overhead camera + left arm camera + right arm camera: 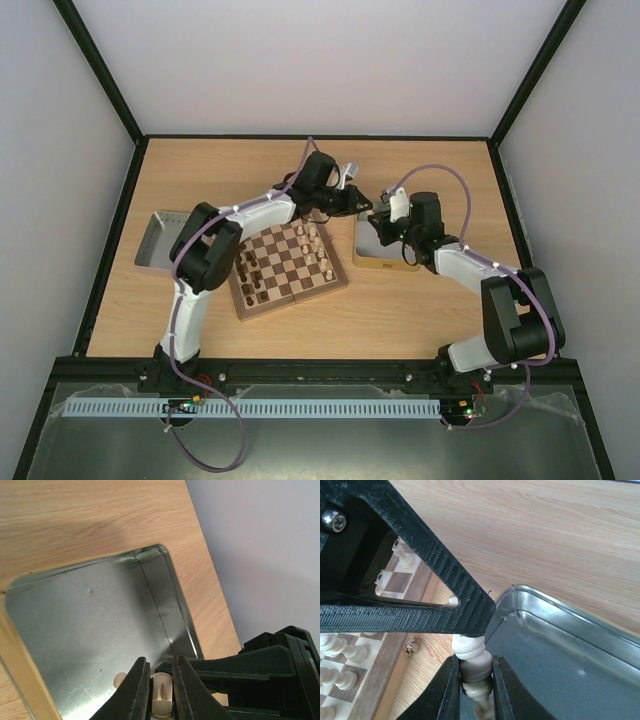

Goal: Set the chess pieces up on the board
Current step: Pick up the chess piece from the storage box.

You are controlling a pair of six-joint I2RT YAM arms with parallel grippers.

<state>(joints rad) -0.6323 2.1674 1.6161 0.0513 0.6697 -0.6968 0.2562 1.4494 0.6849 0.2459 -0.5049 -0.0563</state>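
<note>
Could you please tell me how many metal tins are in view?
2. One tin lies left of the board; the other tin lies right of the board. No third one shows, though the arms hide some ground.

- Counter [420, 310]: pale wood-grain top filling the middle of the overhead view.
- Black frame [300, 137]: borders the counter along its upper edge and both sides.
- Metal tin [155, 242], left of centre: shallow, rectangular, dull grey, lying flat near the counter's left edge.
- Second metal tin [366, 245], right of centre: shiny grey inside, brass-coloured outer wall, rounded corners, raised rim.
- Walls [320, 60]: plain and pale, across the top and down both sides.
- Slotted white strip [300, 408]: runs level across the bottom of the frame.
</note>
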